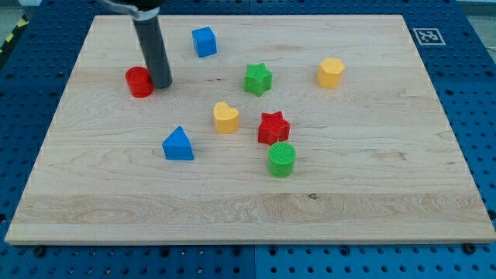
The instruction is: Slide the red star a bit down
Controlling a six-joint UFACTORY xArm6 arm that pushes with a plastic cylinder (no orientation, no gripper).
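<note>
Red cylinder (139, 81): upper left of the frame, on the pale wood tabletop (387, 194).
My tip (161, 84): rod comes down from the top edge; its lower end sits just beside the red cylinder, on that block's right, seemingly touching.
Gripper: none on this arm, only the plain rod, so there is no open or closed state to tell; it holds nothing.
Blue triangle (178, 145): left of centre, lower than the tip, apart from its neighbours.
Blue cube (204, 42): near the top edge, right of the rod.
Yellow heart (226, 118): centre, between the blue triangle and the red star.
Green star (258, 79): above centre, up from the red star.
Red star (273, 128): the task's block, just right of centre, well apart from my tip.
Green cylinder (282, 160): directly below the red star, close to it or touching, right in the downward path.
Yellow hexagon (331, 72): upper right, alone.
Progress: my judgement, nothing done yet; the tip is across the board from the star.
Left to do: bring the tip round above the star, then push it down; the green cylinder will likely be shoved along.
</note>
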